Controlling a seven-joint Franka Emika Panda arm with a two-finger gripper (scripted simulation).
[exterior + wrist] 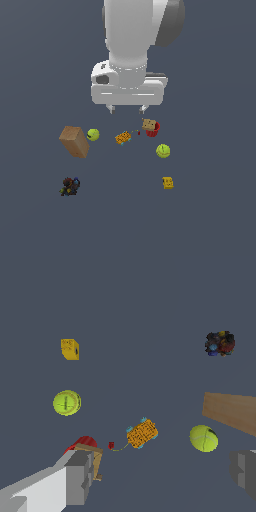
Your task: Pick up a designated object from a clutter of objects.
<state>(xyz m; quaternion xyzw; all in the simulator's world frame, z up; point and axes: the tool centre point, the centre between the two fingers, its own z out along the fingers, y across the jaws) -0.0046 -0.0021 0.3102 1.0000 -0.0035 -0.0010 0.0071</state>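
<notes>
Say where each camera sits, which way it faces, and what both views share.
Exterior view: off the arm, raised, looking down at the floor and clutter; shows the white wrist and the gripper hanging open above the items.
Wrist view: on the wrist, looking down past the grey fingertips at the floor.
Shared: dark lump, brown box, both balls, both orange-yellow blocks, red cup.
</notes>
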